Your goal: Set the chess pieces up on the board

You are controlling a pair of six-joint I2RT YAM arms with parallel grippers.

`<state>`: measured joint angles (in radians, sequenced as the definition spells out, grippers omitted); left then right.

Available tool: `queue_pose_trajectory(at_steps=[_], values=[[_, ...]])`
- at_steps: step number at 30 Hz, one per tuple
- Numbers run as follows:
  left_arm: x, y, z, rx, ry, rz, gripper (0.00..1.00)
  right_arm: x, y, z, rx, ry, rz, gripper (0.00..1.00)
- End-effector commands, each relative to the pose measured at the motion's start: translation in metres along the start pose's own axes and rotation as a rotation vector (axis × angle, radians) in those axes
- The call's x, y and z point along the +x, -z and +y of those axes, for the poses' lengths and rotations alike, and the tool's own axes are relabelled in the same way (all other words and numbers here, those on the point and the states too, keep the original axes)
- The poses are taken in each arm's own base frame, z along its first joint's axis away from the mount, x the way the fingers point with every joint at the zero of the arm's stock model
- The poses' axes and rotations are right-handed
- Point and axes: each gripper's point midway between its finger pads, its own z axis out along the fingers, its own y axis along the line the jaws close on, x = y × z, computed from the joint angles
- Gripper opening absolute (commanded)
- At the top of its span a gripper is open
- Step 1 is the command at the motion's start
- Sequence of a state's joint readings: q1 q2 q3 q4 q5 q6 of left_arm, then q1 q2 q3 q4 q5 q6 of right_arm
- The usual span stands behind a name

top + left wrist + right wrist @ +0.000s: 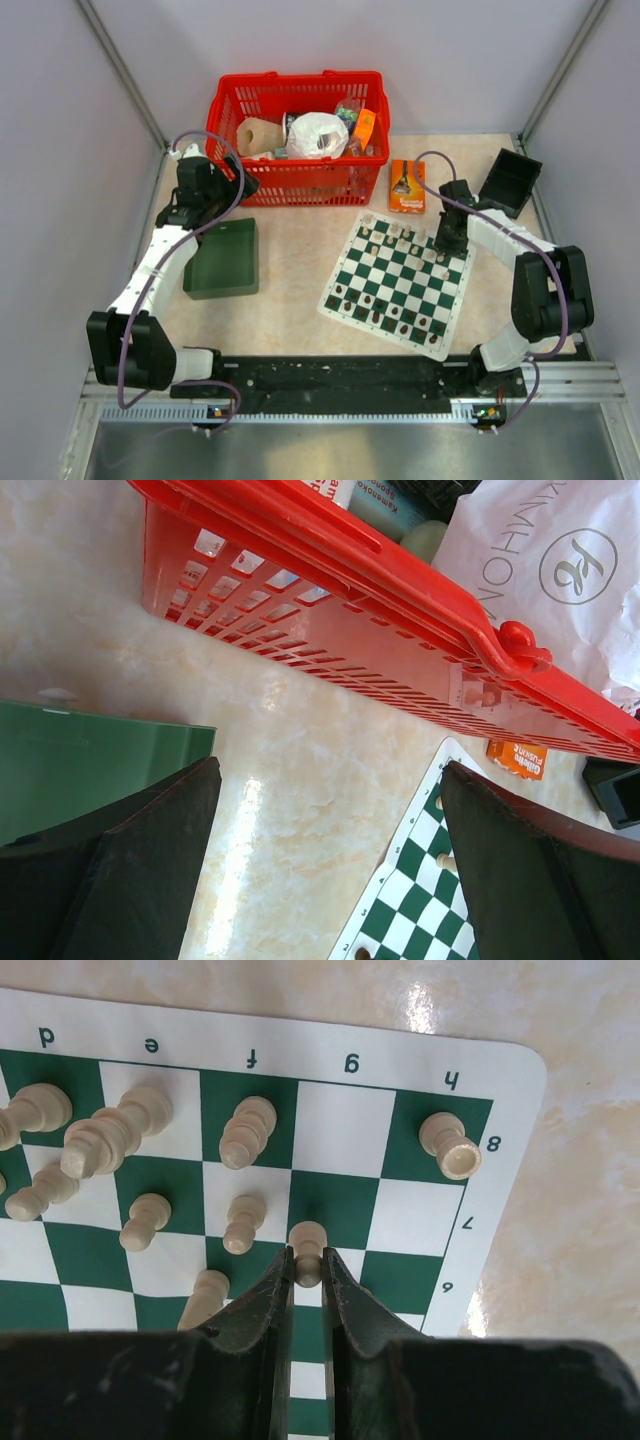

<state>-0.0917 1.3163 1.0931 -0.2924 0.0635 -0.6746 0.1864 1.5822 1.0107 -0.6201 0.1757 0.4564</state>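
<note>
My right end effector (pixel 308 1263) is clamped on a cream pawn (pixel 308 1239) over the board (pixel 505 1100), g-file. The vacant g7 square (pixel 340 1200) lies just ahead. My left end effector (pixel 328 772), spread and empty, sits well off the board.

A red basket (pixel 300 186) holding a white bag (pixel 316 135), a tan roll (pixel 260 136) and an orange packet (pixel 364 127) stands at the far side of the beige table (pixel 295 265). A green tray (pixel 222 258) lies near its left corner, an orange box (pixel 407 186) just to its right, and a black tray (pixel 510 180) in the far right corner.
</note>
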Motion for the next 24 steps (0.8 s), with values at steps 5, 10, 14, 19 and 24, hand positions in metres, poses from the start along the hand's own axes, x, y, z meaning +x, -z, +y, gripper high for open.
queue_pose_trajectory(at_steps=[5,10,14,19,24], values=[[-0.02,0.005,-0.014,0.043,-0.006,-0.056,0.96,-0.022,0.001,-0.002,0.007,-0.042,-0.053,0.13],[-0.02,0.004,-0.014,0.046,-0.005,-0.054,0.96,-0.018,-0.003,-0.005,0.013,-0.042,-0.041,0.12],[-0.019,0.002,-0.014,0.044,-0.005,-0.05,0.96,-0.018,-0.005,-0.005,0.01,-0.045,-0.037,0.12],[-0.018,0.001,-0.013,0.043,-0.003,-0.048,0.96,-0.017,-0.007,-0.006,0.016,-0.041,-0.034,0.13],[-0.018,0.001,-0.014,0.045,-0.001,-0.046,0.96,-0.014,-0.008,-0.007,0.015,-0.037,-0.024,0.14]])
